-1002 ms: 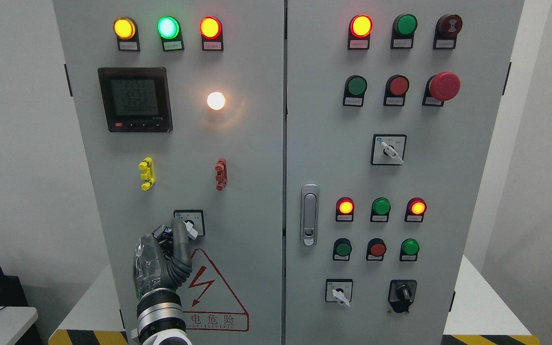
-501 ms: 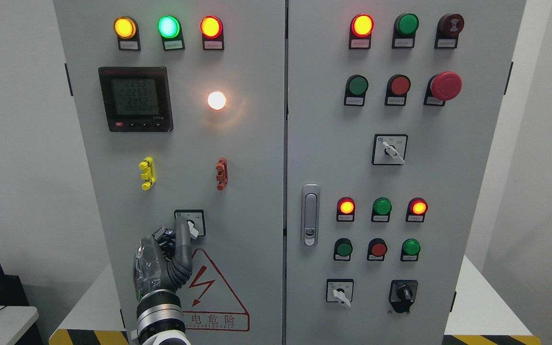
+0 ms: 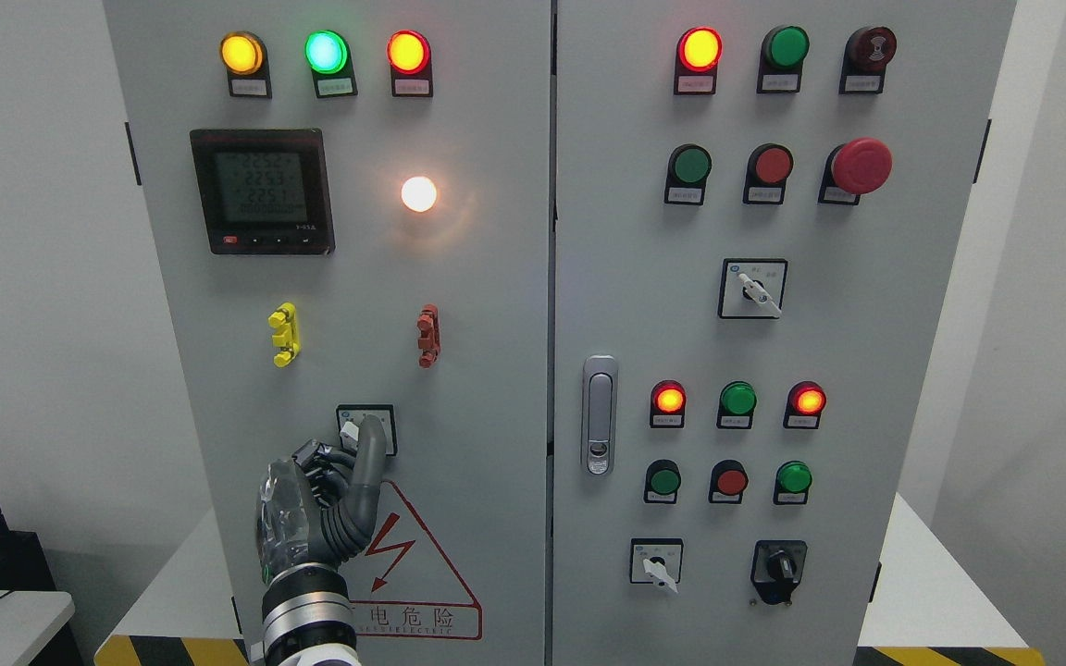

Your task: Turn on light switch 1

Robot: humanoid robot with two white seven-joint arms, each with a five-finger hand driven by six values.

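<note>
The small rotary selector switch point(image 3: 365, 429) sits low on the left cabinet door, above the red hazard triangle. Its white handle point(image 3: 349, 431) slants from upper left to lower right. My left hand point(image 3: 334, 486) rises from the bottom edge just below it. The grey index finger point(image 3: 372, 446) is stretched up and rests against the switch's right half, hiding part of its plate. The other fingers are curled and hold nothing. A round white lamp point(image 3: 418, 194) glows higher on the same door.
A digital meter point(image 3: 262, 191) and yellow point(image 3: 284, 335) and red point(image 3: 427, 336) clips are on the left door. The right door carries indicator lamps, a red mushroom button point(image 3: 861, 166), a door latch point(image 3: 599, 414) and more selector switches point(image 3: 751, 289).
The index finger slid from the switch's left side to its right side. The white handle still slants from upper left to lower right. The white lamp stays lit throughout.
</note>
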